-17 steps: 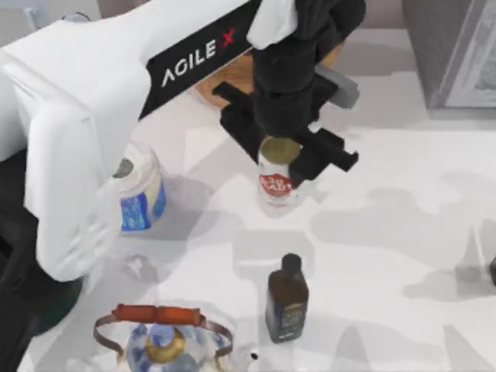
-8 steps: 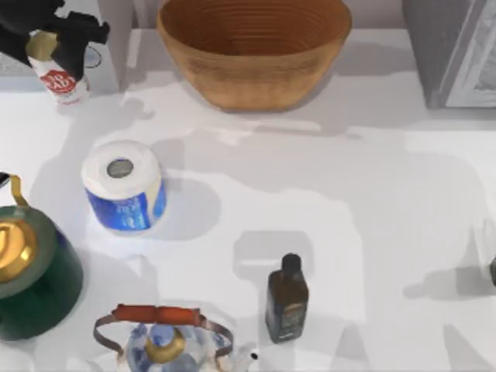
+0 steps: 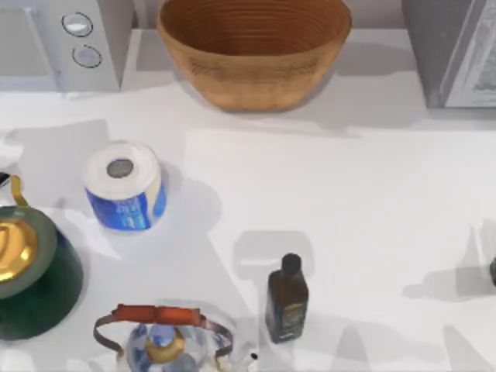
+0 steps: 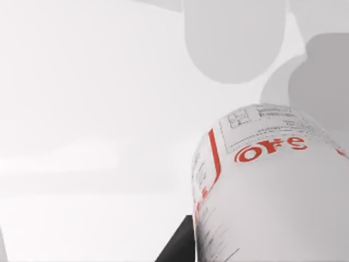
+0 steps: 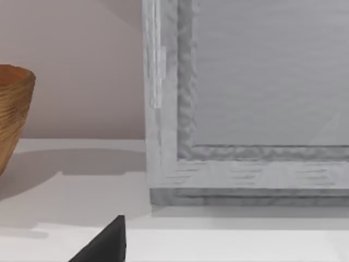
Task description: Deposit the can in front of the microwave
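The can (image 4: pixel 272 185), white with red lettering, fills the near part of the left wrist view, lying between the jaws of my left gripper (image 4: pixel 256 248). One black fingertip (image 4: pixel 177 248) shows beside it, and pale table surface lies beyond. The microwave (image 3: pixel 105 46), a pale grey box with two round dials (image 3: pixel 77 25), stands at the table's far left corner in the top view. My right arm (image 3: pixel 493 270) is parked at the table's right edge, facing the darker grey appliance (image 5: pixel 245 109).
A woven basket (image 3: pixel 254 46) stands at the back centre. A paper roll (image 3: pixel 124 184), a green kettle (image 3: pixel 31 267), a patterned teapot (image 3: pixel 163 337) and a brown bottle (image 3: pixel 287 298) occupy the left and front. The grey appliance (image 3: pixel 453 50) is at the back right.
My left arm carried the can from the table's middle to in front of the microwave, then left the top view. The microwave's dials are now uncovered.
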Tool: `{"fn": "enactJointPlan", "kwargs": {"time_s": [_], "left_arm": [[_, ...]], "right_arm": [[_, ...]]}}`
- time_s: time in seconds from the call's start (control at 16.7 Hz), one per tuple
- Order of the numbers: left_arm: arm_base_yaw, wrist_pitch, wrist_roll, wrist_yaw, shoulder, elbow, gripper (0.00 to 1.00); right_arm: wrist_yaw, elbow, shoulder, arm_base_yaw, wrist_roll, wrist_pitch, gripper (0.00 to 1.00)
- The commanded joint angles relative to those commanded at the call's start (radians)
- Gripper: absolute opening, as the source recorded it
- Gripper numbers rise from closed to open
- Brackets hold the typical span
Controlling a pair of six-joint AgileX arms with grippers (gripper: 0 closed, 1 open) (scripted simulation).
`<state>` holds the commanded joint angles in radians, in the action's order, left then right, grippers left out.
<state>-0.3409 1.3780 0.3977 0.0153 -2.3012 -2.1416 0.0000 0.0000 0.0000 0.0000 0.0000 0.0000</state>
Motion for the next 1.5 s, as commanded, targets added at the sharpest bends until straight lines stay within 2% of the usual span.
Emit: {"fn": "enactJointPlan", "kwargs": {"time_s": [0.12, 0.96, 1.5], "left_arm": [[-0.035, -0.001, 0.011, -0.011, -0.016, 0.016, 0.00], [-0.038, -0.034, 0.012, -0.012, -0.016, 0.051, 0.00], [-0.038, -0.034, 0.012, -0.012, -0.016, 0.051, 0.68]], "right_arm": [[0.000, 0.000, 0.000, 0.000, 0.000, 0.000, 1.00], [0.000, 0.000, 0.000, 0.000, 0.000, 0.000, 1.00], [0.000, 0.000, 0.000, 0.000, 0.000, 0.000, 1.00]]}}
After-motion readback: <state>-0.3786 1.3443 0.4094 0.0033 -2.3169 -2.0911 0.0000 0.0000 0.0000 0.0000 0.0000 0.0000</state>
